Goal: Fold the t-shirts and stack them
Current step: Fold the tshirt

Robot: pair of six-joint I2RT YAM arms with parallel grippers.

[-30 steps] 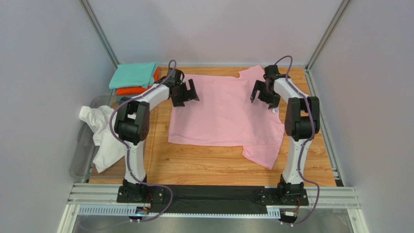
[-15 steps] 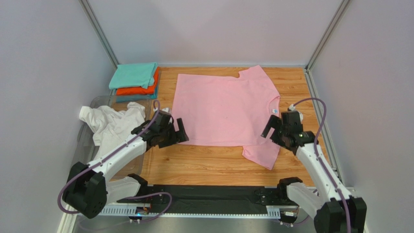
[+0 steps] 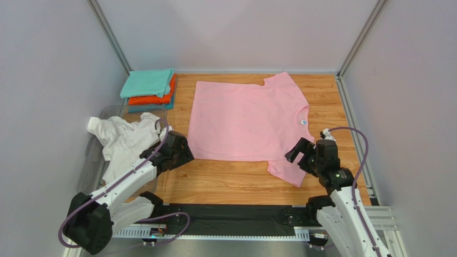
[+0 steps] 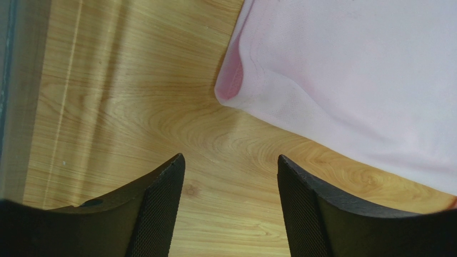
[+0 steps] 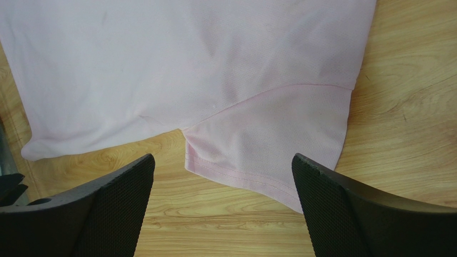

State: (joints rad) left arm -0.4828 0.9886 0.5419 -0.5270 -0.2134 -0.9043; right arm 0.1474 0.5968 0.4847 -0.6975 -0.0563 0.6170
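Pink t-shirt (image 3: 247, 120) spread flat on the wooden table (image 3: 230, 184), collar to the right. Left gripper (image 4: 230, 176), fingers apart, hangs over bare wood just short of the curled hem corner. Right gripper (image 5: 222, 160), fingers wide apart, hovers over the near sleeve. White t-shirt (image 3: 126, 142) lies crumpled at left. Far-left stack: teal t-shirt (image 3: 147, 83) on orange t-shirt (image 3: 153, 99); the bottom layer is barely visible.

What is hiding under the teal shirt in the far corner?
An orange folded shirt lies right under the teal shirt, and a thin blue edge peeks out below that. Their middles are covered, so anything else tucked between them cannot be seen.
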